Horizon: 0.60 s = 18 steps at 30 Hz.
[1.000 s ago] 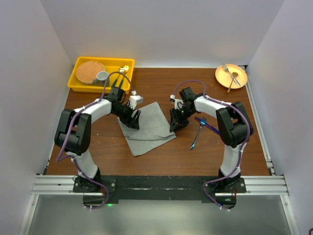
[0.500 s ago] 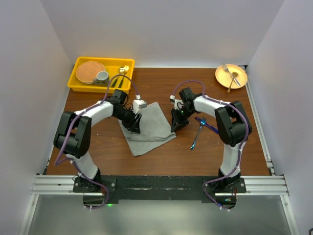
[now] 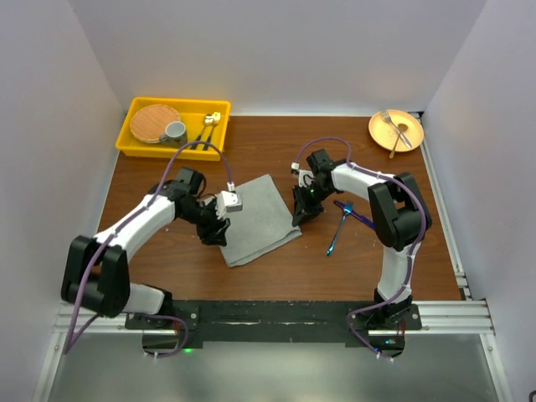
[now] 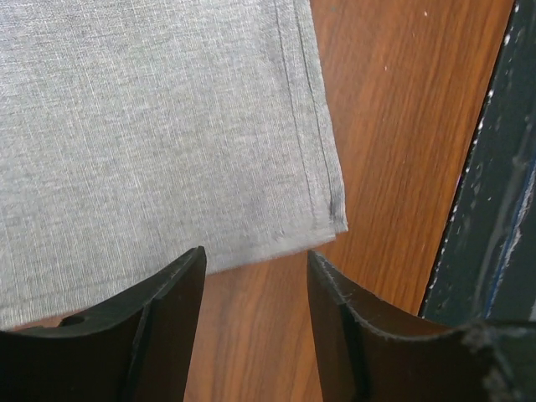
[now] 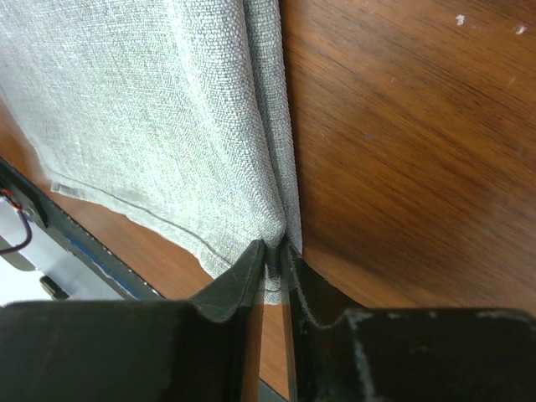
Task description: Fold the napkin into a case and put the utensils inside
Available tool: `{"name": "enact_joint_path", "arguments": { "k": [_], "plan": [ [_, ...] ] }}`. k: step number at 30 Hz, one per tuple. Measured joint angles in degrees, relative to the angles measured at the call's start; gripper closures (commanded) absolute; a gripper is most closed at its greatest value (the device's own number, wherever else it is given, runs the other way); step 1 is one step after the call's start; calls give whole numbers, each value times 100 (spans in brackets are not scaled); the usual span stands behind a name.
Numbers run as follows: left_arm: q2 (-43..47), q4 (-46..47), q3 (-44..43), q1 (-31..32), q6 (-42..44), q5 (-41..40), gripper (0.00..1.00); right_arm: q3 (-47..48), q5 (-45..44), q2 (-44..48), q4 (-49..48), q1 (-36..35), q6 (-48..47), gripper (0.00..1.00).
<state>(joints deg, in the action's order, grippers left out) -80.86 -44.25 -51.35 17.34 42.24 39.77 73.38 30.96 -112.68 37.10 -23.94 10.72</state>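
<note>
Left gripper point(image 4: 255, 261): we see jaws apart, empty, by the napkin point(image 4: 151, 126) corner.
Right gripper point(image 5: 270, 251): we see it pinching the napkin's edge.

- Overhead view: you get bright, even light, with soft short shadows on the table point(image 3: 268, 268)
- Wrist views: your napkin point(image 5: 167, 126) weave reads sharp, wood carries a faint sheen

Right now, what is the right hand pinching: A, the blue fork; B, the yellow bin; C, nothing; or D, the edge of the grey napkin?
D: the right wrist view shows the right hand closed on a bunched edge of the napkin.
</note>
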Motion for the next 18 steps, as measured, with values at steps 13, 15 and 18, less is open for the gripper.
{"name": "enact_joint_path", "arguments": {
  "k": [13,15,18],
  "plan": [
    [1220,1139,1080,802,-227,-1012,36,267,-79,2,404,0,-190,70],
    [1220,1364,1191,1097,-387,-1270,37,308,-133,2,444,0,-219,70],
    [1207,1694,1338,1585,-691,-1762,38,326,-151,2,487,0,-234,71]
  ]
}}
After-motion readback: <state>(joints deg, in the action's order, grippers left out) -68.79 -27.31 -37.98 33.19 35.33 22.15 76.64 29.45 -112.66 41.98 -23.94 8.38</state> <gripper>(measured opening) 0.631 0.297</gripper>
